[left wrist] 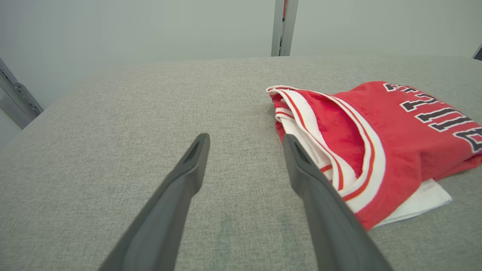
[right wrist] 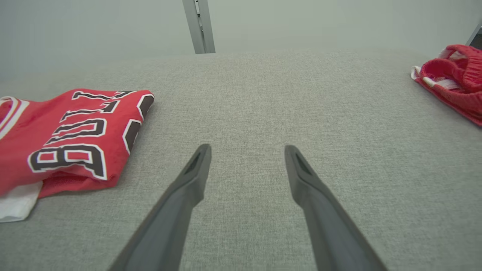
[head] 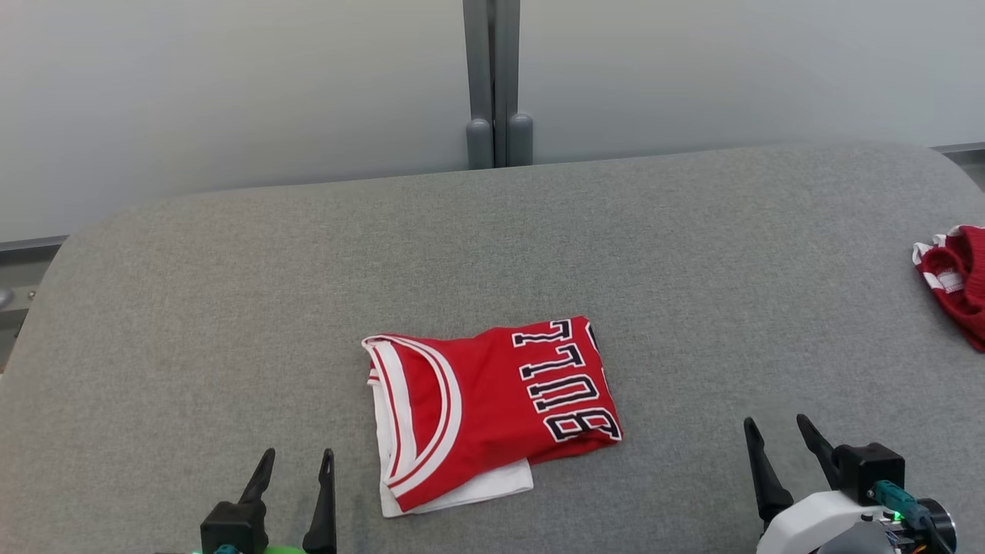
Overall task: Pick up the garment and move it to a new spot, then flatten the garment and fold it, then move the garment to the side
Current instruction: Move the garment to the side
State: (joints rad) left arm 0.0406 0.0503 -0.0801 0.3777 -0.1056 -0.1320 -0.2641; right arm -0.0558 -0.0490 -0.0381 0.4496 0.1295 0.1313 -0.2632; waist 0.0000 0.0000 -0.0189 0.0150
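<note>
Head view: 1 red jersey [head: 492, 408] sits folded near the middle of the grey fabric table [head: 231, 269], a bit toward the front edge. White-and-red striped trim curves across its left half. Black block letters with white outlines run across the right half, and a white layer pokes out from underneath at the front. The left gripper [head: 298, 454] is at the lower left and the right gripper [head: 775, 421] at the lower right, so that's 2 grippers. Both have their jaws spread wide with nothing in them, and both are clear of the jersey. 1 other red bundle [head: 958, 277] with white trim lies at the far right edge of the table, well apart from the jersey. 1 grey post [head: 492, 77] stands behind the table against the pale wall.

Left wrist view: the 2 dark fingers [left wrist: 180, 188] are wide apart over bare fabric, holding nothing. The jersey lies just to the right, striped end nearest. The right-hand finger overlaps the trim in the picture, but I can't tell if it actually touches.

Right wrist view: 2 fingers again, open and empty over bare table. The jersey is off to the left, lettered end closest, not touching. The red bundle shows at the upper right.
</note>
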